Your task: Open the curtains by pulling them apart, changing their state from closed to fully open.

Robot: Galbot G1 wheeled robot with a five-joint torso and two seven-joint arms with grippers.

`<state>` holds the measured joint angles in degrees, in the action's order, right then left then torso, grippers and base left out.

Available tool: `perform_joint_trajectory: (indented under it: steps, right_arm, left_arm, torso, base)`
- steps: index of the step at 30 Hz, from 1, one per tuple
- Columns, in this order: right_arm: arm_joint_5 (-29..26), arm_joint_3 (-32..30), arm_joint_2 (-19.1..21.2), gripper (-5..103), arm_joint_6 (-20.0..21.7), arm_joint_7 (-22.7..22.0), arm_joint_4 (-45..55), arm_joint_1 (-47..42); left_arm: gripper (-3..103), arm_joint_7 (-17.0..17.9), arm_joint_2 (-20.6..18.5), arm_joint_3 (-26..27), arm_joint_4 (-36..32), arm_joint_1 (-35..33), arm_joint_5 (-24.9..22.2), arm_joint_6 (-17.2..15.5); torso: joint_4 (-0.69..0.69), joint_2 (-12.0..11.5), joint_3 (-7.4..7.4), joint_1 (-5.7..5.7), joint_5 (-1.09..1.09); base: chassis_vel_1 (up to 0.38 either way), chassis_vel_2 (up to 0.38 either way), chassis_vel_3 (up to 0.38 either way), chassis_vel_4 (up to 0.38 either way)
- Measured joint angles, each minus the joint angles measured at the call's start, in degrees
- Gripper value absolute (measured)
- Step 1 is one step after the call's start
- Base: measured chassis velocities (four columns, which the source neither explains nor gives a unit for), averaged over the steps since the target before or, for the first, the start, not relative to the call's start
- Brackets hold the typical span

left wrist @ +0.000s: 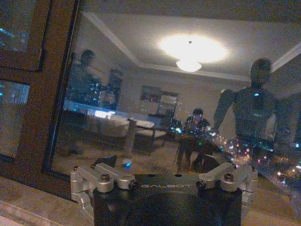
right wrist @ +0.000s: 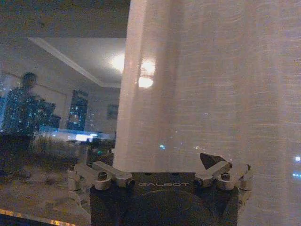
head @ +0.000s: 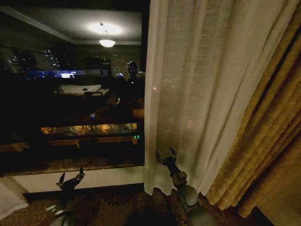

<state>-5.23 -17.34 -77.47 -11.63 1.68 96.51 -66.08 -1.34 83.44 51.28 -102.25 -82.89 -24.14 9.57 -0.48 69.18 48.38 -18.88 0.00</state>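
floor: patterned carpet (head: 117,207) | sheer curtain (head: 188,94) hem near it

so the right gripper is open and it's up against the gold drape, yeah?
Not quite. The right gripper is open, but it is at the sheer white curtain, not the gold drape, which hangs farther to the robot's right. The head view shows it.

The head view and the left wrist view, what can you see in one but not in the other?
The head view alone has the sheer cream curtain, the mustard-gold drape beside it, the patterned carpet, and the open right gripper close to the curtain's edge. The left wrist view alone has the dark wooden window frame up close and the robot's own reflection in the glass. Both have the dark window glass mirroring a lit ceiling lamp, and the open left gripper, held low by the sill.
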Motion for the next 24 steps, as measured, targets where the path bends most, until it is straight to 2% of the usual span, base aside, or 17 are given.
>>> perform_joint_trajectory:
  steps: [4, 9, 14, 21, 24]
  right_arm:
    - [-0.3, 0.3, 0.0, 100, -0.4, 0.5, -0.1, 0.0]
    - [-0.8, 0.9, -0.2, 100, -0.9, 0.8, -0.3, 0.0]
    - [0.2, 1.3, -0.4, 100, -1.5, -1.7, -1.3, 1.0]
    - [1.3, 1.2, -0.3, 100, -1.7, -5.8, -2.8, 2.6]
    - [0.4, 1.2, -0.3, 100, -1.5, -6.2, -2.8, 2.7]
  left_arm:
    - [100, 0.0, 0.0, 0.0, 0.0, 0.0, 0.0, 0.0]
    - [100, 0.0, 0.0, 0.0, 0.0, 0.0, 0.0, 0.0]
    - [100, 0.0, 0.0, 0.1, 0.0, 0.0, 0.0, 0.0]
    - [100, 0.0, 0.0, 0.0, 0.0, 0.0, 0.0, 0.0]
    - [100, 0.0, 0.0, 0.0, 0.0, 0.0, 0.0, 0.0]
  torso:
    - [0.01, 0.0, -0.01, 0.02, -0.03]
    - [0.02, 0.0, -0.01, 0.02, 0.0]
    - [0.03, 0.0, 0.02, -0.09, -0.04]
    - [0.0, 0.0, -0.02, 0.05, 0.02]
    - [0.0, 0.0, -0.02, 0.05, 0.01]
  base:
    - [0.012, 0.165, -0.002, -0.167]
    - [0.041, 0.347, -0.038, -0.321]
    - [0.019, 0.258, -0.021, -0.224]
    - [0.004, 0.018, 0.001, -0.012]
    - [0.005, -0.06, 0.013, 0.067]
